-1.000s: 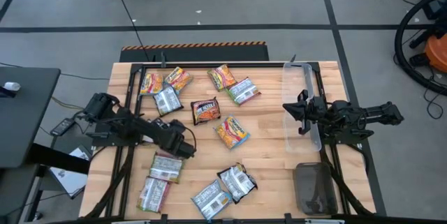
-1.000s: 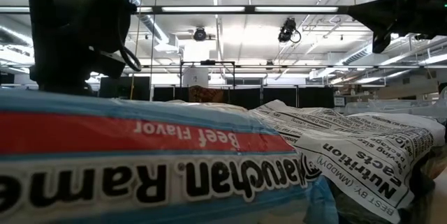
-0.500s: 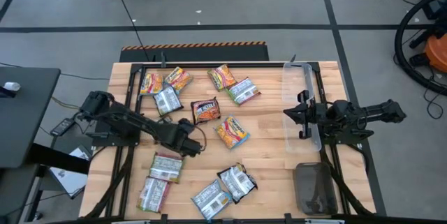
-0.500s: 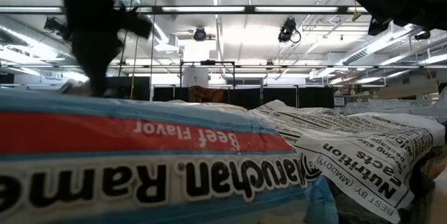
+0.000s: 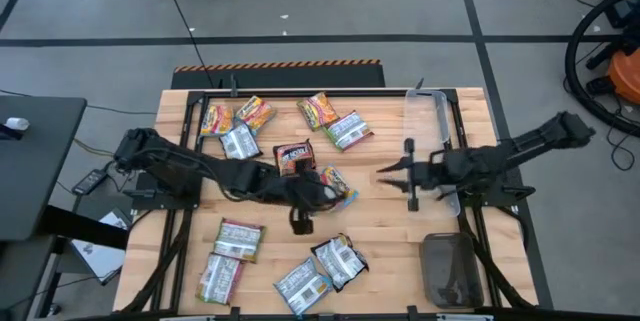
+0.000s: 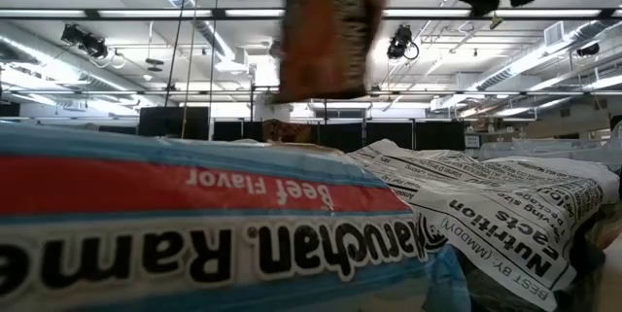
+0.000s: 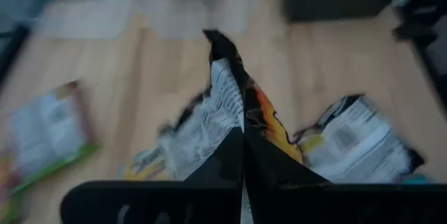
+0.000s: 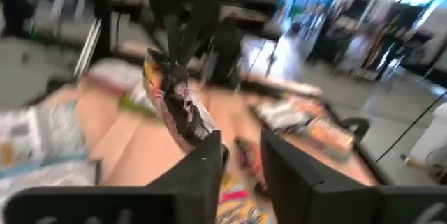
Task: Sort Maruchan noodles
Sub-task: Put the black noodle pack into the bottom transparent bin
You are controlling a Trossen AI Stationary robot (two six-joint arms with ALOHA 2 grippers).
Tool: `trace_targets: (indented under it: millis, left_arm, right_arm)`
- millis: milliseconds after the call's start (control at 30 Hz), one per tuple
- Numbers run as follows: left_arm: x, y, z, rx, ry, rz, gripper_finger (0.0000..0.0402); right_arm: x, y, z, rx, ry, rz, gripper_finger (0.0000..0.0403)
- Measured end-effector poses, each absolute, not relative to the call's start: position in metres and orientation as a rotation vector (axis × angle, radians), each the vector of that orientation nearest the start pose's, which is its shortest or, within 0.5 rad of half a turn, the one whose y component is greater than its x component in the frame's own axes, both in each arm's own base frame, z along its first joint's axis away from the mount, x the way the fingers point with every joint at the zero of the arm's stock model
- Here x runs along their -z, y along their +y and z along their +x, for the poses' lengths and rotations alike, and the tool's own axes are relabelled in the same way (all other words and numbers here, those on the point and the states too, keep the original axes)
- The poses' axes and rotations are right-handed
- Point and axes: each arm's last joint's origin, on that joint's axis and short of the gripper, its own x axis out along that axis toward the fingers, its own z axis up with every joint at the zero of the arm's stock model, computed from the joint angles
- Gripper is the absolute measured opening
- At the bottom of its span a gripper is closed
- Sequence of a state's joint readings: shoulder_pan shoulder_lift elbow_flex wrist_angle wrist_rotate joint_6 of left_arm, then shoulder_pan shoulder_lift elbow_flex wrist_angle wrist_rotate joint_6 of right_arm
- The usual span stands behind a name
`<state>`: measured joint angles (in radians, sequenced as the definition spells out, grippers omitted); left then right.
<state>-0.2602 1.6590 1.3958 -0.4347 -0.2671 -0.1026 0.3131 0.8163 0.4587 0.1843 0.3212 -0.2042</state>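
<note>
Two arms reach toward the middle of the wooden table (image 5: 385, 216) in the high view. The left arm stretches from the frame's left edge to the centre, and the left gripper (image 5: 318, 189) sits over the orange-yellow packet (image 5: 336, 185) there. In the left wrist view its fingers (image 7: 230, 155) are pressed together on another packet (image 7: 234, 105), which stands up on edge above the tabletop; the low view shows the same packet (image 6: 326, 30) hanging near the top centre of the frame. The right arm comes in from the right edge, raised and nearly level, and the right gripper (image 5: 392, 170) has its fingers spread apart, holding nothing, right of centre.

Other Maruchan noodles lie around: a dark brown-red packet (image 5: 292, 155) just above the left gripper, a cluster of packets (image 5: 237, 124) at upper left, two packets (image 5: 332, 121) at upper centre, and more along the lower edge (image 5: 320, 266). A clear tray (image 5: 428, 121) lies along the right side under the right arm, with a dark tray (image 5: 450, 269) at lower right.
</note>
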Motion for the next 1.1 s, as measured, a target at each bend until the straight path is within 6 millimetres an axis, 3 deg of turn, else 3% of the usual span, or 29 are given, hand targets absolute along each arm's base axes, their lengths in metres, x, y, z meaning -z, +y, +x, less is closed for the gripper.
trace_targets:
  millis: [200, 367, 500, 767, 1100]
  left_arm:
    - [-0.252, -0.080, 0.387, -0.012, 0.689, 0.056, 0.0008]
    - [-0.224, -0.086, 0.413, 0.097, 0.612, 0.063, 0.0008]
    - [-0.205, -0.086, 0.422, 0.104, 0.625, 0.046, 0.0008]
    - [-0.203, -0.076, 0.428, 0.069, 0.590, 0.009, 0.0008]
    - [-0.206, -0.072, 0.431, 0.091, 0.556, 0.005, 0.0008]
  right_arm:
    - [-0.267, 0.072, 0.196, -0.092, 0.365, -0.276, 0.0199]
    - [-0.246, 0.080, 0.211, -0.089, 0.478, -0.289, 0.0246]
    - [-0.232, 0.089, 0.219, -0.151, 0.530, -0.298, 0.0266]
    - [-0.213, 0.100, 0.230, -0.170, 0.576, -0.311, 0.0271]
    - [-0.200, 0.094, 0.238, -0.150, 0.640, -0.353, 0.0270]
